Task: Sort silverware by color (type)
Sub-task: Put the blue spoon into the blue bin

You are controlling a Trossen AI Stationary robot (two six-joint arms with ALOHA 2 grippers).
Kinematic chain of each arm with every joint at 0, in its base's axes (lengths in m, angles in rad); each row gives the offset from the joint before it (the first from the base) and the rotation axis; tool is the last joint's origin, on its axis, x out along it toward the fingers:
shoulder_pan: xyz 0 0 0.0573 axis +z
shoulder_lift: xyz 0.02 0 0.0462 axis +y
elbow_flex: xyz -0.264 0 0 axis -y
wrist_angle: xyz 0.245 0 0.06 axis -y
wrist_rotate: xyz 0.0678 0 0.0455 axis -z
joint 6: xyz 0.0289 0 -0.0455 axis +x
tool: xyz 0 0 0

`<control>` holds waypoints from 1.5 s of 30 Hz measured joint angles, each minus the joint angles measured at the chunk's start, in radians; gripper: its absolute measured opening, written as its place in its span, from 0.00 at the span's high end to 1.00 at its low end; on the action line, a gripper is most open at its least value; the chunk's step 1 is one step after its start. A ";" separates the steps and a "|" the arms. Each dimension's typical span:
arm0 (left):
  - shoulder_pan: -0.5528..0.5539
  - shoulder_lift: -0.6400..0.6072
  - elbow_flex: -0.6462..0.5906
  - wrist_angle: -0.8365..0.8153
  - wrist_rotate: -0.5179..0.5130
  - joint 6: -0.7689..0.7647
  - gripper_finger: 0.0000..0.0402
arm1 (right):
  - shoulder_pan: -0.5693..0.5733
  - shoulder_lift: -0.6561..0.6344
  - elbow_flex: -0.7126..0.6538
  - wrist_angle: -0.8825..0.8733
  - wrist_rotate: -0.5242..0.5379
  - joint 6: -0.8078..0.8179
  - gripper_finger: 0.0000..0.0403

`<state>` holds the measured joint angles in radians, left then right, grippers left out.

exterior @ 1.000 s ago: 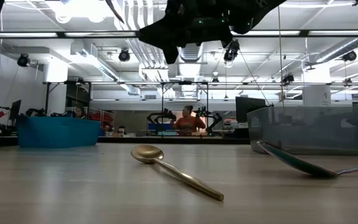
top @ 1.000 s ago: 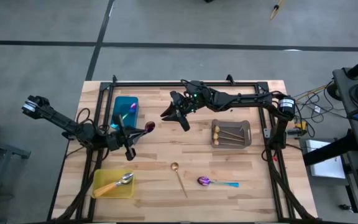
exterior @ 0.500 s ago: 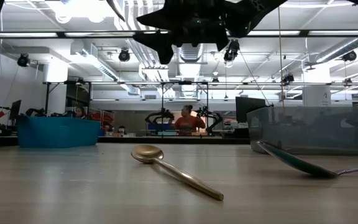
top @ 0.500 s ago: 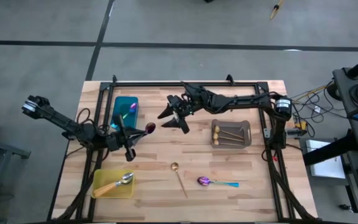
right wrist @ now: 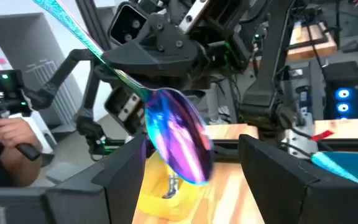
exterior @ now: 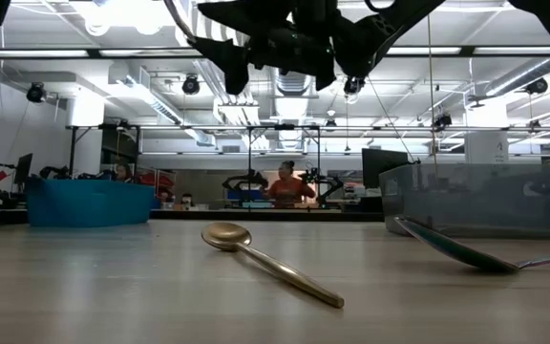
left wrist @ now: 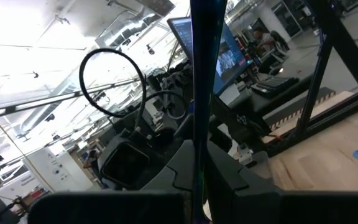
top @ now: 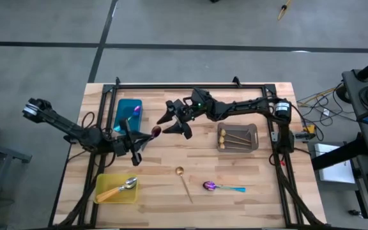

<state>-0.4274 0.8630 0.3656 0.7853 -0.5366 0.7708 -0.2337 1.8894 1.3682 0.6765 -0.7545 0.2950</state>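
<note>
Purple spoon (top: 153, 131) is clamped in the left gripper (top: 135, 135) near frame centre; right gripper (top: 175, 119), jaws apart around its bowl, may knock it loose if they shut off-centre.

**Fig. — Robot body: two dark arms, seen from above and at wrist level**

Left arm (top: 69, 130): matt black links w/ rounded joint housings; boxy black block at its outer end. Black cable loops off the wrist region (clearest in left wrist view, a thin round loop (left wrist: 112, 81)). Right arm (top: 238, 107): same black finish, slim segmented links; round joint cap w/ pale face and orange-ish ring near its base (top: 277, 108); small green indicator light on the wrist (top: 198, 100). Right gripper fingers (right wrist: 271, 168): flat, dark, angular plates w/ bevelled edges. Left gripper body (left wrist: 166, 171): black moulded shell, stepped contours. No legible markings; screw heads visible on joints.
</note>
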 joint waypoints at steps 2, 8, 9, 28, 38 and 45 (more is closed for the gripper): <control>0.008 0.007 0.000 0.002 0.000 0.005 1.00 | 0.005 0.011 0.000 0.021 -0.005 0.006 0.39; 0.042 0.031 0.000 0.018 0.009 0.005 1.00 | 0.026 0.043 0.003 0.075 -0.005 0.002 0.39; 0.044 0.035 0.000 0.026 0.009 0.005 1.00 | 0.028 0.046 0.007 0.074 -0.005 0.002 0.39; 0.044 0.047 0.000 0.038 0.012 0.013 1.00 | 0.030 0.058 0.048 0.076 -0.001 -0.026 0.83; 0.044 0.046 0.000 0.042 0.007 0.000 0.98 | 0.029 0.058 0.048 0.077 -0.015 -0.027 0.97; 0.044 0.044 0.000 0.047 -0.031 -0.026 0.98 | 0.028 0.058 0.048 0.077 -0.003 -0.027 0.97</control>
<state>-0.3832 0.9073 0.3659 0.8318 -0.5677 0.7446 -0.2055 1.9472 1.4158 0.7532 -0.7577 0.2684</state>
